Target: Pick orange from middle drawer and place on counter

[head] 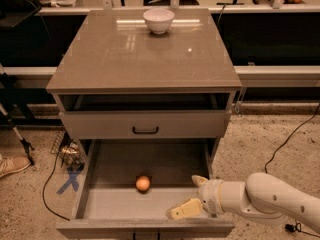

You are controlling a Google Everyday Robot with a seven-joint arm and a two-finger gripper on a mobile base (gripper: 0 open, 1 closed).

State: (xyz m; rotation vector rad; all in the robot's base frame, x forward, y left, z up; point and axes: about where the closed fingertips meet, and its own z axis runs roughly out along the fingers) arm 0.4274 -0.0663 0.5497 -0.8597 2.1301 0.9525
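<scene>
The orange (143, 183) lies on the flat grey floor of the open middle drawer (100, 204), near its centre. My gripper (192, 196) reaches in from the right, over the drawer's front right corner, a short way right of the orange and not touching it. One pale finger (184, 209) points left and low; another (200, 180) points up. The gripper is open and empty. The counter (145, 54) is the glossy grey-brown top of the cabinet above.
A white bowl (158, 20) stands at the counter's back edge. A shallower drawer with a black handle (145, 130) sits above the open one. Cables and a blue X mark (70, 179) lie on the floor at left. A shelf with clutter runs behind.
</scene>
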